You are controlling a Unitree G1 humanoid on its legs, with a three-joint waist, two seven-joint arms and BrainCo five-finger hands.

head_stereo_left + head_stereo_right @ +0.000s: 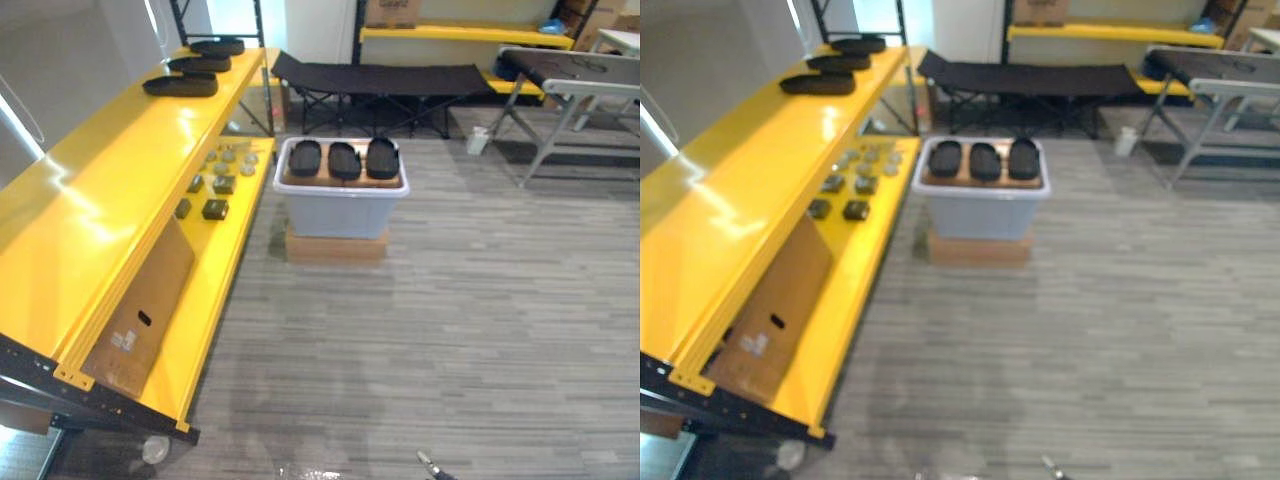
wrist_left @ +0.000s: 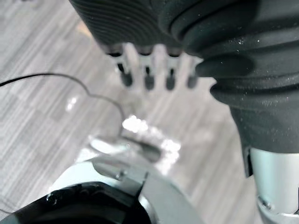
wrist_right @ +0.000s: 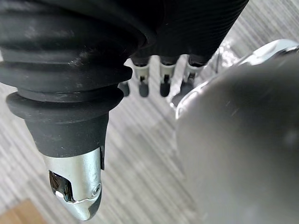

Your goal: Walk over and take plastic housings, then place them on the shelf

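Though nothing is within reach yet, the left robot hand (image 2: 147,70) and the right robot hand (image 3: 142,79) hang with straight, slack fingers over the grey plank-patterned floor (image 1: 450,330), holding nothing. Down the left of the frame runs the shelf (image 1: 110,190), glossy yellow painted metal, with a cardboard sheet (image 1: 140,310) leaning on its lower deck and small dark parts (image 1: 215,185) scattered beyond it. At upper centre three housings (image 1: 344,160) lie side by side on a brown layer in the top of a pale plastic bin (image 1: 340,212), which stands on a flat cardboard box (image 1: 336,247). They are black, matte, long ovals with rounded edges. I judge them to be light, stiff hollow shells, somewhat slick, best taken across the narrow width, fingers on one side and thumb on the other. Three shelved housings (image 1: 182,85) lie on the shelf top at upper left. Farthest off stands a black fabric cot (image 1: 380,78).
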